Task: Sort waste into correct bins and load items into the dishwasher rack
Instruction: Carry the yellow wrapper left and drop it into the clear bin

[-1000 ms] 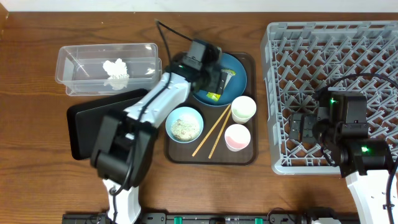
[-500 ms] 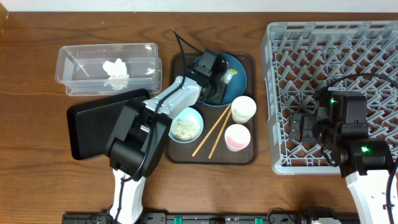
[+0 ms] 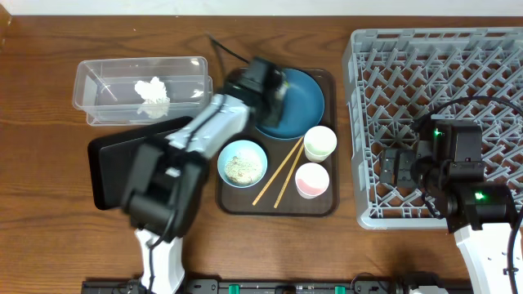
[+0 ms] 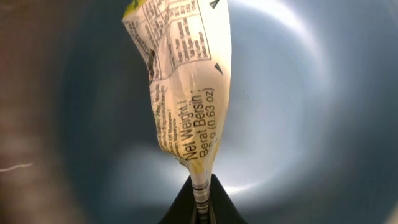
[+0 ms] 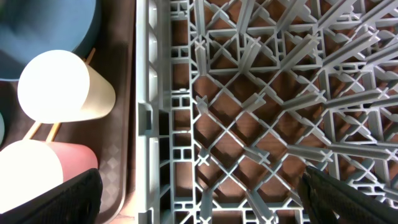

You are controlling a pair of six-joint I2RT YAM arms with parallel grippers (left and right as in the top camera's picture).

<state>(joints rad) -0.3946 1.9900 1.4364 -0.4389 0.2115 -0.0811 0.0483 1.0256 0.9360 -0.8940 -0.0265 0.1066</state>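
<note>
In the left wrist view my left gripper (image 4: 201, 202) is shut on the lower end of the yellow-green printed wrapper (image 4: 186, 87), which stands up in front of the blurred dark blue plate (image 4: 298, 93). Overhead, that gripper (image 3: 268, 84) is over the plate's (image 3: 301, 104) left part and partly hides the wrapper. The pale blue bowl (image 3: 242, 163) holds rice scraps. The white cup (image 3: 319, 143), pink cup (image 3: 311, 180) and chopsticks (image 3: 280, 173) lie on the brown tray (image 3: 278, 209). My right gripper (image 5: 205, 208) stands open over the left edge of the dishwasher rack (image 5: 261, 112), holding nothing.
The clear tub (image 3: 106, 73) at the back left holds crumpled white tissue (image 3: 152, 95). The black tray (image 3: 114, 159) lies in front of it, partly under my left arm. The grey rack (image 3: 441, 90) fills the right side. The white cup (image 5: 59, 87) and pink cup (image 5: 37, 168) sit just left of my right gripper.
My left gripper has shut on the wrapper on the plate and pulled slightly left with it. A bit of the wrapper still shows overhead. The right arm has not moved.
</note>
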